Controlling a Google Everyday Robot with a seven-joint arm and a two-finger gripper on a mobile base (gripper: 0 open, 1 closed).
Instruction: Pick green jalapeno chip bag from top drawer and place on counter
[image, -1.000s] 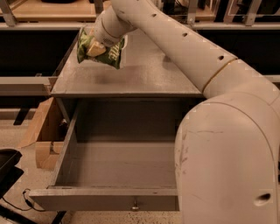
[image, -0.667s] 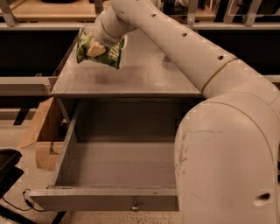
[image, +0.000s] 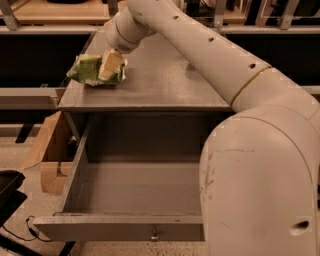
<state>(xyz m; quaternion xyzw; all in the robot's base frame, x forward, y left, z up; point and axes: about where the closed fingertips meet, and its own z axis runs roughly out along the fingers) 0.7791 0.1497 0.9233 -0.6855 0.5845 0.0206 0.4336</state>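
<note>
The green jalapeno chip bag (image: 86, 70) lies at the front left corner of the grey counter (image: 165, 80), touching its surface. My gripper (image: 111, 65) reaches down from the arm at the upper middle and is open at the bag's right side, with one pale finger across it. The top drawer (image: 120, 233) is pulled fully open below the counter and its inside is bare. Its small knob (image: 154, 233) shows on the front panel.
A brown cardboard box (image: 47, 150) stands left of the drawer. A black object (image: 9, 192) and a cable lie at the lower left. My arm's large white base (image: 260, 185) covers the drawer's right side. A light wooden desk (image: 60, 12) runs behind the counter.
The gripper has opened and let go of the bag. The bag hung above the counter before and now rests on its front left corner.
</note>
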